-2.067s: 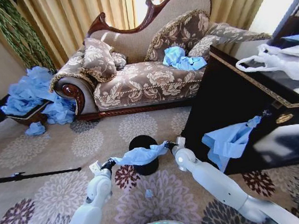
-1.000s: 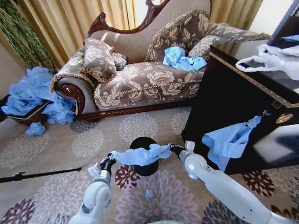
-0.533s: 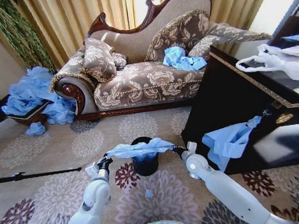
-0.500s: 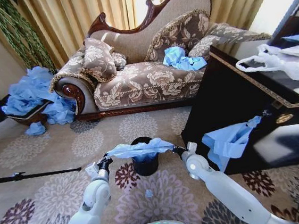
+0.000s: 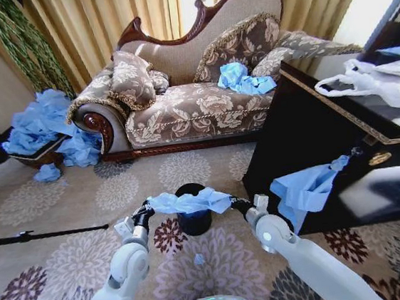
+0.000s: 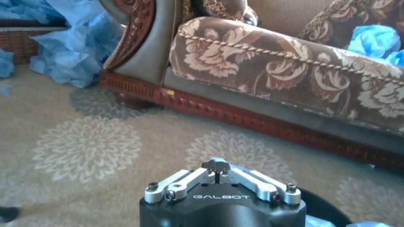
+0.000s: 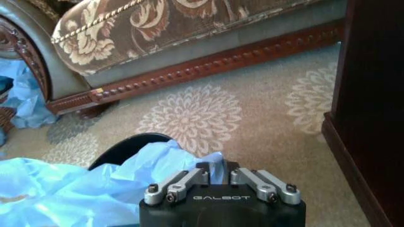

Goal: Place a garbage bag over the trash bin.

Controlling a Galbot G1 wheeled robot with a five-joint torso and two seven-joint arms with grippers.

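Left gripper's pinch on garbage bag (image 5: 189,203)

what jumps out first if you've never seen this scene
The blue bag stretched between the left tool and right tool, the left shut on it and the right slightly open at its edge, right above the black bin on the carpet. Behind stands a floral sofa, with a heap of blue bags beside its left end.
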